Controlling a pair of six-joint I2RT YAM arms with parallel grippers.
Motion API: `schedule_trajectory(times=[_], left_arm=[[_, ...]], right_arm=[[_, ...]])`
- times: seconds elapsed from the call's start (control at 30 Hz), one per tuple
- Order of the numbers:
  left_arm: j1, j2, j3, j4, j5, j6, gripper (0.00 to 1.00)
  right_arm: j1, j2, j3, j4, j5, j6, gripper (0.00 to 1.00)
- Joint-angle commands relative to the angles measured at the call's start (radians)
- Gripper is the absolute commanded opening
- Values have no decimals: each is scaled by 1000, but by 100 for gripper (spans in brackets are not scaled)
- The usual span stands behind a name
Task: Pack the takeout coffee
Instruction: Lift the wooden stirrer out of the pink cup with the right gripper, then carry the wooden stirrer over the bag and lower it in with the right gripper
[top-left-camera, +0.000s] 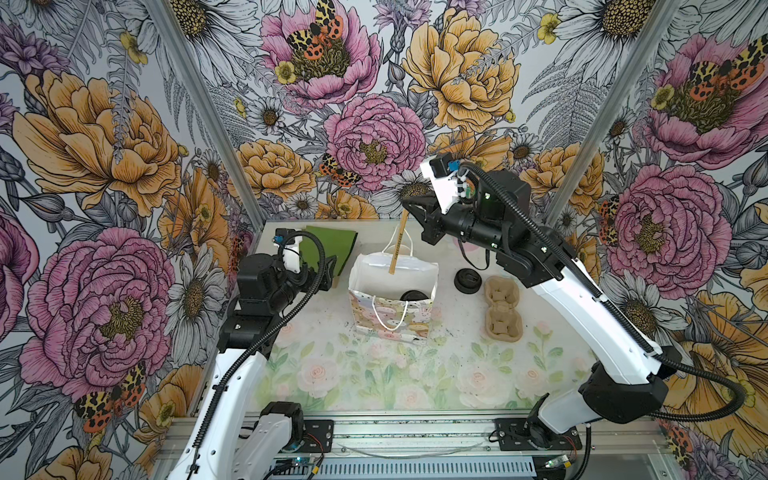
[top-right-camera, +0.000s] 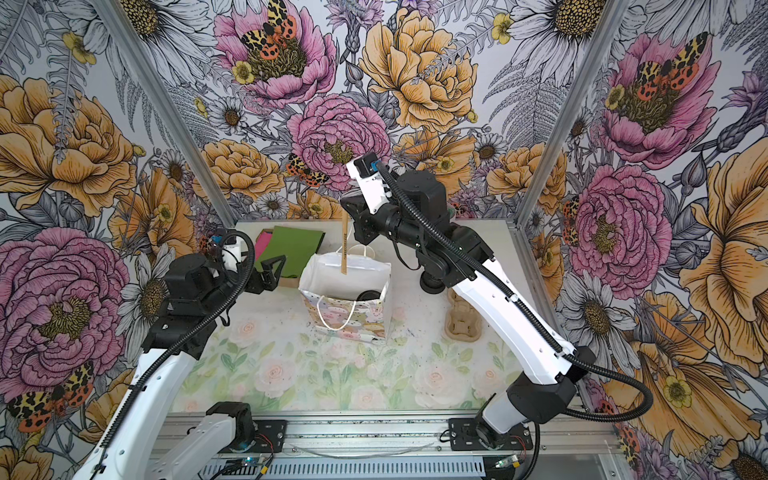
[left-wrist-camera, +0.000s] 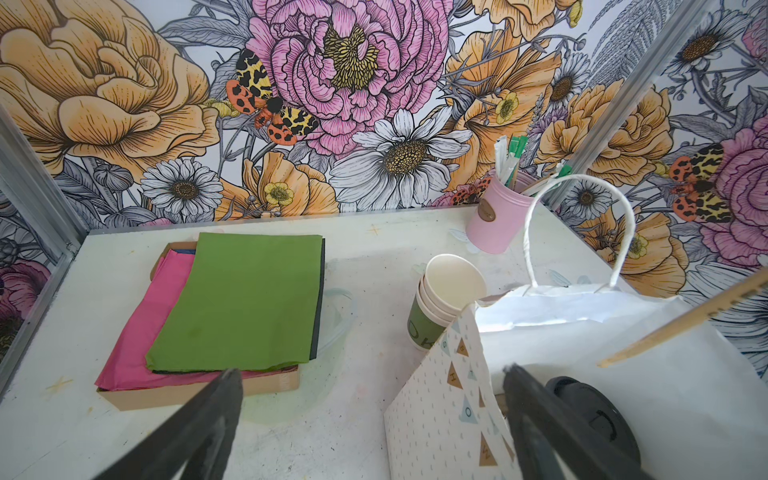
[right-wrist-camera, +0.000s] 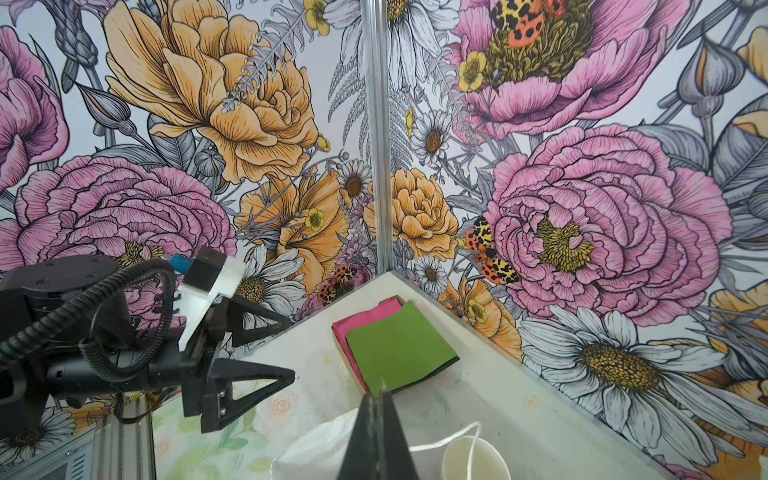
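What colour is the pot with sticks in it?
The pot is pale pink; the left wrist view shows it best.

Both top views looked down from high at the front on the whole table (top-left-camera: 324, 332), near-identical; left wrist view sat low behind left gripper (left-wrist-camera: 372, 372), close to bag (left-wrist-camera: 440, 395), facing back wall; right wrist view faced the back-left corner, sharing green sheet (right-wrist-camera: 399, 345) with all.

**Mostly Out of Sight**

Of the takeout coffee (top-left-camera: 413, 296), only part of the black lid is seen; the cup is hidden by the wall of the bag (top-left-camera: 390, 322). The upper end of the stirrer (top-left-camera: 397, 249) is covered by the closed jaws of the right gripper (top-left-camera: 406, 206).
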Motion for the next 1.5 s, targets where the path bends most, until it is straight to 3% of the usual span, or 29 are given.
schedule_trajectory(times=[0.0,0.57,0.67,0.83,1.03,1.27,1.47], left_arm=[[10,-4,-14,29,16,-8,99],[10,-5,-18,29,10,-11,99],[9,-5,-17,28,11,-11,99],[10,-1,-17,29,9,-11,99],[12,14,-16,26,-4,-13,99],[14,26,-11,23,0,-15,99],[15,43,-5,15,3,-17,99]], right_arm=[[12,-1,-69,85,-29,45,2],[38,86,-313,244,3,92,6],[47,97,-327,244,4,79,15],[47,93,-327,243,20,59,47],[47,59,-322,243,31,40,65],[46,54,-345,242,-67,51,66],[47,23,-355,242,-31,33,69]])
